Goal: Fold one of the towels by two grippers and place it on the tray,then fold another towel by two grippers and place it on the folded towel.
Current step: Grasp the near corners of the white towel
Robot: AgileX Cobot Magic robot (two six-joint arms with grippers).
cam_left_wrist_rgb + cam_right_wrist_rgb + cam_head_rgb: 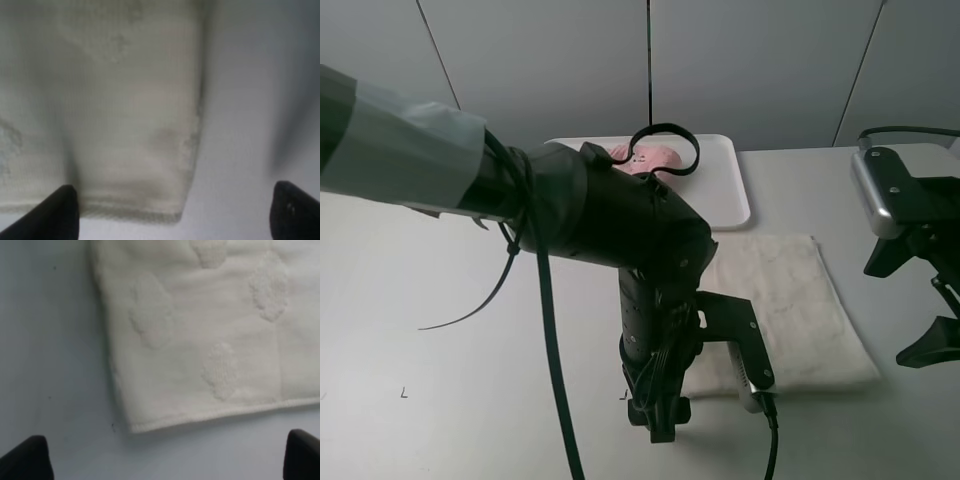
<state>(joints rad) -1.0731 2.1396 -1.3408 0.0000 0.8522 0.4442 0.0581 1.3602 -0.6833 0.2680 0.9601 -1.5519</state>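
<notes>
With a pink towel (655, 157) already on the tray (730, 190), the step in hand looks like the second fold. The white towel (790, 300) lies flat on the tabletop (440, 330) just beside the tray, on its robot-facing side. The left pincer (180, 220) and right pincer (165, 460) both stand wide open and empty, each above a towel corner on the side away from the tray. Next, each likely needs to descend and pinch its corner. The cloth is cream, hemmed, with raised fluffy patches.
</notes>
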